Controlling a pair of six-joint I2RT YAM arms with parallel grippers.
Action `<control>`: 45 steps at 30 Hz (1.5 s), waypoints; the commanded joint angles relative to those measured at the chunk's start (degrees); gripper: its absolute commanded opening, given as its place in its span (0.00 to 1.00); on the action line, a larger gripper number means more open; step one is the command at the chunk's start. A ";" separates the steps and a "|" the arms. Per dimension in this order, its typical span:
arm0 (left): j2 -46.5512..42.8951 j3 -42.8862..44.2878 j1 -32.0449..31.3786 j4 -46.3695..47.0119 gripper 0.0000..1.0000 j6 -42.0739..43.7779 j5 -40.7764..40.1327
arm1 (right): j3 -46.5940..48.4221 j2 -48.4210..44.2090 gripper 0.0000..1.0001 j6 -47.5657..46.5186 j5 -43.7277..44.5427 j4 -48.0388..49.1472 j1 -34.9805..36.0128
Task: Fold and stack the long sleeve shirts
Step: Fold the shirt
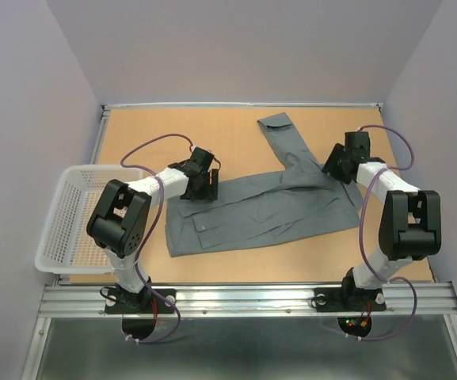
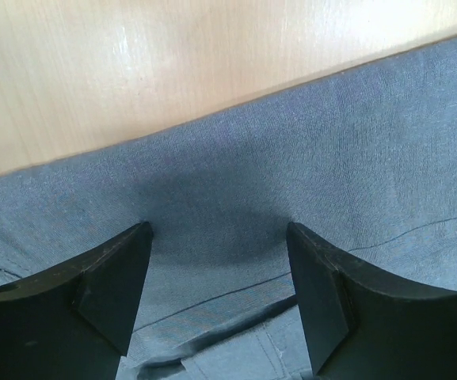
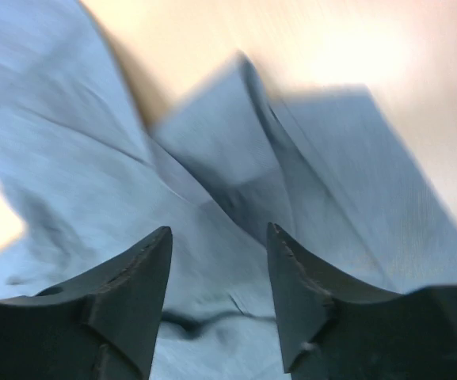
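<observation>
One grey long sleeve shirt [image 1: 268, 210] lies spread across the middle of the wooden table [image 1: 173, 134], with one sleeve [image 1: 279, 134] reaching toward the back. My left gripper [image 1: 200, 192] hovers over the shirt's upper left edge. In the left wrist view it [image 2: 218, 231] is open, with flat grey cloth [image 2: 307, 158] and a seam showing between the fingers. My right gripper [image 1: 333, 170] is over the shirt's right side, where the sleeve begins. The blurred right wrist view shows it [image 3: 218, 232] open above creased cloth [image 3: 70, 158], nothing pinched.
A white plastic mesh basket [image 1: 46, 261] stands at the table's left edge, beside the left arm. Bare wood [image 2: 133, 71] borders the shirt's far edge. Grey walls close in the back and both sides. A metal rail [image 1: 252, 297] runs along the near edge.
</observation>
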 commanded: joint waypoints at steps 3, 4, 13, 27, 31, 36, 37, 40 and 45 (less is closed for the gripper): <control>3.64 5.30 0.80 -3.58 0.81 3.21 -2.25 | 16.63 4.16 0.63 -10.36 -8.76 4.57 -0.32; 4.34 5.93 0.80 -3.85 0.81 3.66 -2.87 | 17.97 6.70 0.64 -11.94 -9.82 4.83 -0.32; 0.13 8.75 0.80 -4.02 0.88 6.65 -4.72 | 33.78 20.25 0.69 -23.81 -20.02 5.89 0.64; -2.43 11.64 0.80 -7.54 0.99 6.04 -8.67 | 42.41 34.93 0.70 -32.34 -15.55 5.80 4.15; -1.99 12.61 0.80 -7.98 0.99 5.86 -8.76 | 42.77 36.95 0.69 -33.83 -12.30 5.80 6.00; -2.42 12.00 0.72 -7.98 0.99 5.77 -9.02 | 43.73 39.94 0.68 -35.77 -7.03 5.80 8.55; -2.51 11.83 0.80 -7.89 0.99 5.68 -9.11 | 43.73 40.21 0.67 -36.12 -6.67 5.71 8.81; -3.13 10.95 0.72 -7.63 0.99 5.51 -9.46 | 42.60 40.82 0.60 -35.43 -6.40 5.71 9.26; -3.83 10.33 0.72 -7.28 0.98 5.07 -9.29 | 40.13 40.21 0.12 -35.07 -6.23 5.62 9.35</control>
